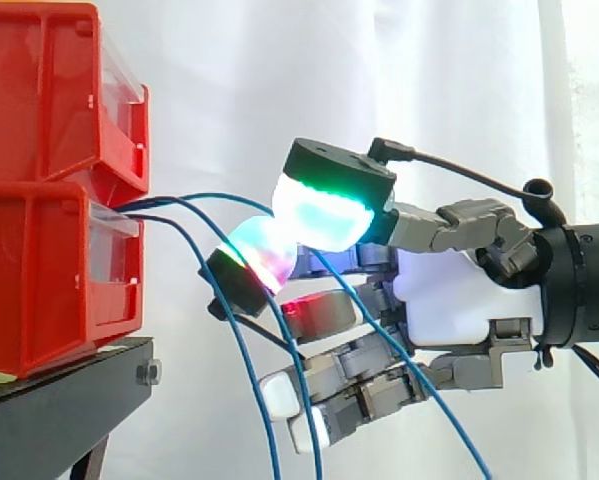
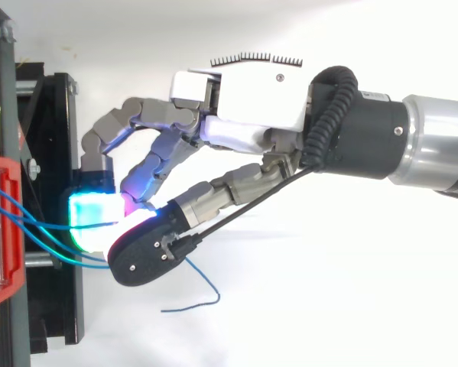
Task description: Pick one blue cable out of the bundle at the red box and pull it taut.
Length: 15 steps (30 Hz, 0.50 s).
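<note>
Currently you have the hand pinching one blue cable between two pads just beside the front edge of the red box, the cable running roughly level from box to fingers, slightly bowed.

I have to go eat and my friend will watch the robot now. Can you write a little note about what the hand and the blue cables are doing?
Hand: partly open, two glowing pads pinching one blue cable a little way out from the red box.
Cables: all come out at the front of the red box; the other blue cables hang loose below the hand.
Done: one cable is picked out of the bundle.
Left: the pinched cable curves in an arc between box and pads, so it is slack. Pull the hand away from the box until the cable runs straight.
</note>
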Each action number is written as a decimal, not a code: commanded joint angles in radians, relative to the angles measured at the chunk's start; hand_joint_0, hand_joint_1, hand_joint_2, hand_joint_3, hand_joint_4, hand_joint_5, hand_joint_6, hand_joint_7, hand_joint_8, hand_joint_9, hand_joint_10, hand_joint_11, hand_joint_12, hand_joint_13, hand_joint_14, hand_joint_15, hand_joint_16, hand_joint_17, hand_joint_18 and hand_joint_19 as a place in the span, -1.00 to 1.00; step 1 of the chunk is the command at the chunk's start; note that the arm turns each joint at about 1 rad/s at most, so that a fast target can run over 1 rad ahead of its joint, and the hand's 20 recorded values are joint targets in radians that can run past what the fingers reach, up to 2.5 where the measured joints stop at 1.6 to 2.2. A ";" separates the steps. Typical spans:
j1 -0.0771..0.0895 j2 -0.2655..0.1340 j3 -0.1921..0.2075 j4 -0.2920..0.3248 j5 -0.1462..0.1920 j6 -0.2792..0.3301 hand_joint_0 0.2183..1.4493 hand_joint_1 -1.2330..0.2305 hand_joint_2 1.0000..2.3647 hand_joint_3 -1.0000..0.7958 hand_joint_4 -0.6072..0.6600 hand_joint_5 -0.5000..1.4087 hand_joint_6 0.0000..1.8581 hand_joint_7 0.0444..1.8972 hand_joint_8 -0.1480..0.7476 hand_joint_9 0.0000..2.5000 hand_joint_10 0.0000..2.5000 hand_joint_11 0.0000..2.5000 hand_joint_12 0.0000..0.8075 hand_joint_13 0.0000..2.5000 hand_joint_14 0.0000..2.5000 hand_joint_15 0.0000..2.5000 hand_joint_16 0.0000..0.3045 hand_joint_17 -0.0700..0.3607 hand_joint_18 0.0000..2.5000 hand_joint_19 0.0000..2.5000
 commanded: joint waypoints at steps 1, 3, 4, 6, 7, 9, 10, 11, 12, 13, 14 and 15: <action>0.000 0.000 0.001 0.000 0.001 0.000 -0.52 -0.08 -1.00 -0.42 -0.15 -0.70 -0.02 -0.01 -0.26 -0.14 -1.00 0.15 -0.05 -0.36 -0.98 -0.47 -0.66 -0.13 -0.52 -0.56; 0.000 0.000 -0.001 0.000 0.001 0.000 -0.57 -0.10 -1.00 -0.44 -0.13 -0.70 -0.02 -0.03 -0.22 -0.15 -0.95 0.12 -0.02 -0.35 -0.99 -0.48 -0.64 -0.10 -0.51 -0.56; 0.000 0.000 -0.001 0.000 0.001 0.000 -0.58 -0.10 -1.00 -0.44 -0.13 -0.70 -0.02 -0.03 -0.22 -0.15 -0.94 0.11 -0.02 -0.35 -0.98 -0.48 -0.64 -0.10 -0.51 -0.56; 0.000 0.000 -0.001 0.000 0.001 0.000 -0.65 -0.10 -1.00 -0.44 -0.10 -0.70 -0.01 -0.06 -0.16 -0.16 -0.85 0.04 0.03 -0.34 -0.99 -0.48 -0.61 -0.05 -0.48 -0.57; 0.000 0.000 0.001 0.000 0.001 0.000 -0.65 -0.09 -1.00 -0.44 -0.10 -0.70 -0.01 -0.06 -0.17 -0.16 -0.85 0.03 0.03 -0.34 -0.99 -0.48 -0.61 -0.05 -0.48 -0.57; 0.000 0.000 0.001 0.000 0.001 0.000 -0.66 -0.10 -1.00 -0.44 -0.10 -0.70 -0.01 -0.06 -0.17 -0.16 -0.85 0.03 0.03 -0.34 -0.99 -0.48 -0.61 -0.05 -0.48 -0.57; 0.000 0.000 0.001 0.000 0.001 0.000 -0.66 -0.10 -1.00 -0.44 -0.10 -0.70 -0.01 -0.07 -0.17 -0.16 -0.85 0.03 0.03 -0.34 -0.99 -0.48 -0.61 -0.05 -0.48 -0.57; 0.000 0.000 0.001 0.000 0.001 0.000 -0.66 -0.10 -1.00 -0.44 -0.10 -0.70 -0.01 -0.06 -0.17 -0.16 -0.84 0.04 0.04 -0.34 -0.99 -0.49 -0.61 -0.05 -0.48 -0.57; 0.000 0.000 0.001 0.000 0.001 0.000 -0.65 -0.11 -1.00 -0.44 -0.10 -0.70 -0.01 -0.06 -0.17 -0.16 -0.85 0.03 0.03 -0.34 -0.99 -0.49 -0.61 -0.05 -0.48 -0.57; 0.000 0.000 0.001 0.000 0.001 0.000 -0.65 -0.12 -1.00 -0.44 -0.10 -0.70 -0.01 -0.06 -0.17 -0.16 -0.85 0.04 0.03 -0.34 -0.99 -0.49 -0.61 -0.05 -0.48 -0.58; 0.000 0.000 0.001 0.000 0.001 0.000 -0.65 -0.14 -1.00 -0.44 -0.09 -0.70 -0.01 -0.06 -0.16 -0.16 -0.86 0.03 0.02 -0.34 -0.99 -0.48 -0.61 -0.06 -0.48 -0.58; 0.000 0.000 0.001 0.000 0.001 0.000 -0.64 -0.16 -1.00 -0.44 -0.10 -0.70 -0.01 -0.06 -0.18 -0.16 -0.87 0.06 0.02 -0.34 -0.99 -0.49 -0.62 -0.06 -0.49 -0.58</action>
